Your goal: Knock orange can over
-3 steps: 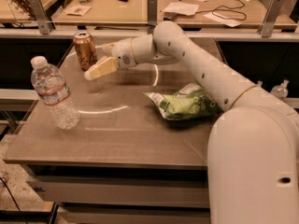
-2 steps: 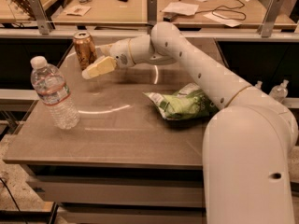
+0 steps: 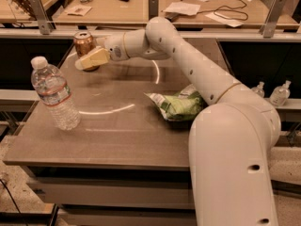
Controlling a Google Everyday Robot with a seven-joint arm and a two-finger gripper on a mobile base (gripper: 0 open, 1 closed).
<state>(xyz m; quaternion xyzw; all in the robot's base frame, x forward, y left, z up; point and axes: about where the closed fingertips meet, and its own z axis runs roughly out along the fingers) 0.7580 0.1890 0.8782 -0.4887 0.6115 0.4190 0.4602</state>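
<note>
Orange can (image 3: 84,42) w/ fingers (image 3: 92,59) now closer.

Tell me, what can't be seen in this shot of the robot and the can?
All in the camera view:
1. Lower part of the small orange-gold metal can: covered by the cream tool at the grey table's far left; contact cannot be told.
2. Right end of the green and white snack bag: behind the white arm.
3. The arm's lower end: cut off by the bottom edge.

Clear water bottle (image 3: 55,96) front-left on the table (image 3: 117,142), green snack bag (image 3: 178,105) toward its right.
</note>
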